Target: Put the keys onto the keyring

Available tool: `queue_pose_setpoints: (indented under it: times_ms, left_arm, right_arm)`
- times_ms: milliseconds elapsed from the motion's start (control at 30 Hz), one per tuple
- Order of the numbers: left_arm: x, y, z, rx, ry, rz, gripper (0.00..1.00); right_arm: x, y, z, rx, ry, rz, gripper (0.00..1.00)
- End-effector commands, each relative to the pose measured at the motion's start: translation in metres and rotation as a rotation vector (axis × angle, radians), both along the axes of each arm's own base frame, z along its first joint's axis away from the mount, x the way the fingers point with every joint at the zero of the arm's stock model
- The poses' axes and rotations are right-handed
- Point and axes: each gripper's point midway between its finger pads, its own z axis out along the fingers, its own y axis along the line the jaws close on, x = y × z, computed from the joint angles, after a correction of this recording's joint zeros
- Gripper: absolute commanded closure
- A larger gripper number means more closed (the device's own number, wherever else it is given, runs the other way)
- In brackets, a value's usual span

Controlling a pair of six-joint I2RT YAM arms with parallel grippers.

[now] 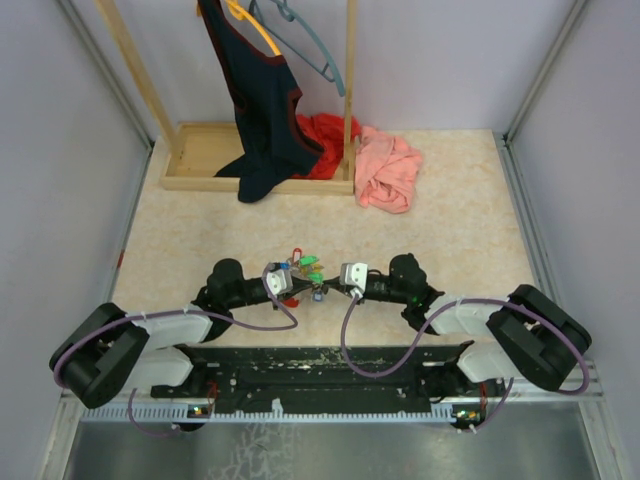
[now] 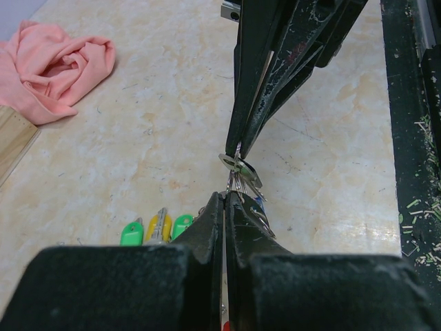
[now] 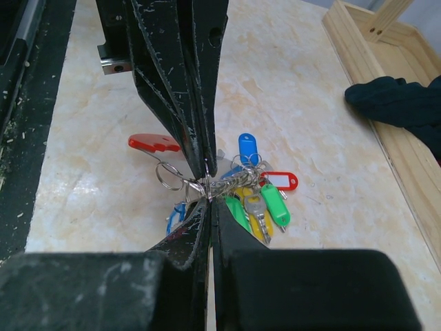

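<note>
The left gripper (image 2: 224, 198) and the right gripper (image 3: 209, 201) are meeting tip to tip low over the middle of the bench (image 1: 450, 230), just beyond the arms' bases. Both pairs of jaws are pressing together, and each is pinching the thin wire rings in the tangle that is binding the keys (image 3: 251, 196). The bunch is hanging above the bench from the two tips. Its blue, green and yellow heads are fanning out toward the far side, while a red-headed key (image 3: 153, 143) is sticking out on the near side. A red key tag with a pale middle is hanging at the far edge of the bunch, touching a green head. Well beyond, at the far end, a pink cloth (image 1: 388, 170) is lying crumpled beside a wooden stand (image 1: 200, 150), where a dark garment (image 1: 262, 110) is hanging.
</note>
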Motion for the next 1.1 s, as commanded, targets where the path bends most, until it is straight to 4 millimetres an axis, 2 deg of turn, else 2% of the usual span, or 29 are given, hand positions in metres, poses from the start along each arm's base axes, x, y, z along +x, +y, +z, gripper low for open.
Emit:
queue_pose_setpoints:
  times_ms: [0, 1067]
  left_arm:
    - [0.0043, -0.0042, 0.0133, -0.031, -0.022, -0.009, 0.99]
    - [0.0032, -0.0054, 0.0132, -0.035, -0.018, -0.018, 0.99]
  right_arm:
    - [0.0031, 0.0084, 0.0301, 0.075, -0.061, 0.007, 1.0]
    - [0.0045, 0.0146, 0.0241, 0.054, -0.018, 0.011, 1.0]
